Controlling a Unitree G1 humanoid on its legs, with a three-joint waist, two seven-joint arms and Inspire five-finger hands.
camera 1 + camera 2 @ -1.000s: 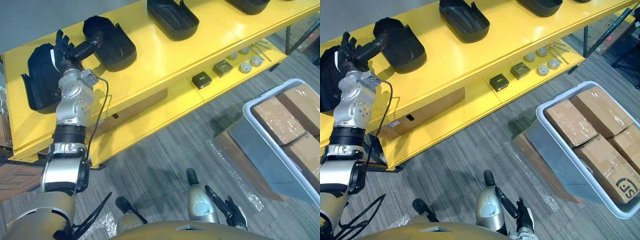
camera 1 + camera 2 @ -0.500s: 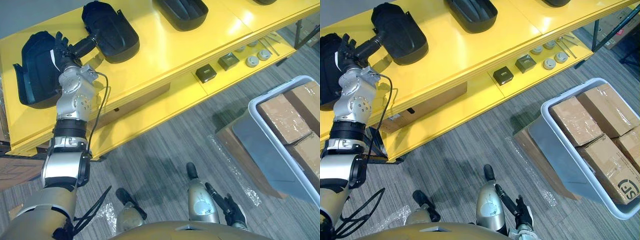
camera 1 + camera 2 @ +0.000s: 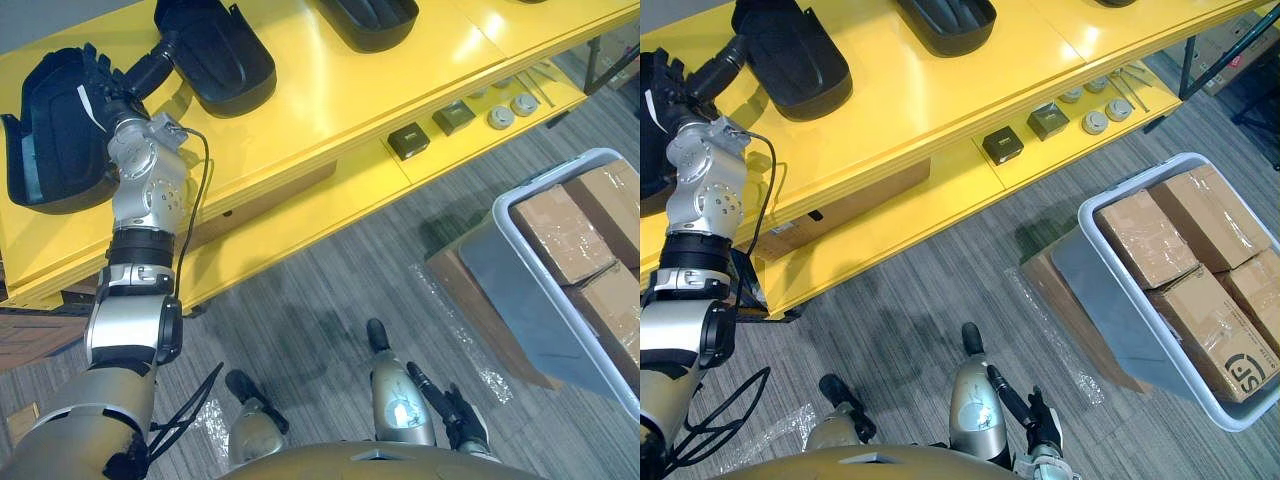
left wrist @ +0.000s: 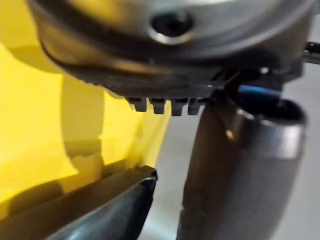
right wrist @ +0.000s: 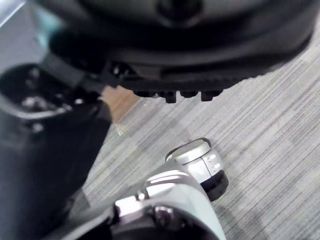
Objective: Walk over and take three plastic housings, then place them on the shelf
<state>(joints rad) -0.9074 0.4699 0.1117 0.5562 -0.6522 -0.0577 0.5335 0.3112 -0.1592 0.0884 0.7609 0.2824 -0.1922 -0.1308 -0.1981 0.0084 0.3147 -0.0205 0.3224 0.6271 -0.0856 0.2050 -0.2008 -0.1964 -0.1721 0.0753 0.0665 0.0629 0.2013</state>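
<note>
Where the left arm reaches up at ten o'clock of the left eye view, the left robot hand (image 3: 98, 85) lies against the rim of a black moulded plastic housing (image 3: 45, 140). That housing rests on the top deck of the long yellow metal shelf (image 3: 330, 90). The fingers overlap the dark shell, so I cannot tell whether they hook the rim or only lie on it. A second black housing (image 3: 222, 60) sits just beside at eleven o'clock, and a third black housing (image 3: 372, 14) at twelve. On the lower deck at one o'clock are small black boxes (image 3: 408, 142) and round grey parts (image 3: 497, 117). A pale grey plastic bin (image 3: 520, 290) of brown cardboard boxes (image 3: 555, 225) stands at three o'clock. The right robot hand (image 3: 462, 420) hangs at five o'clock, fingers relaxed, holding nothing.

The right eye view gives the same layout, the first housing cut off at ten o'clock.

The left wrist view shows yellow deck and a dark housing rim close by; the grip cannot be read there either.

The right wrist view looks down on grey striped carpet (image 5: 270, 150).

With three housings lying on the shelf, the placing looks nearly done. What seems left is freeing the first housing and drawing the arm back.
</note>
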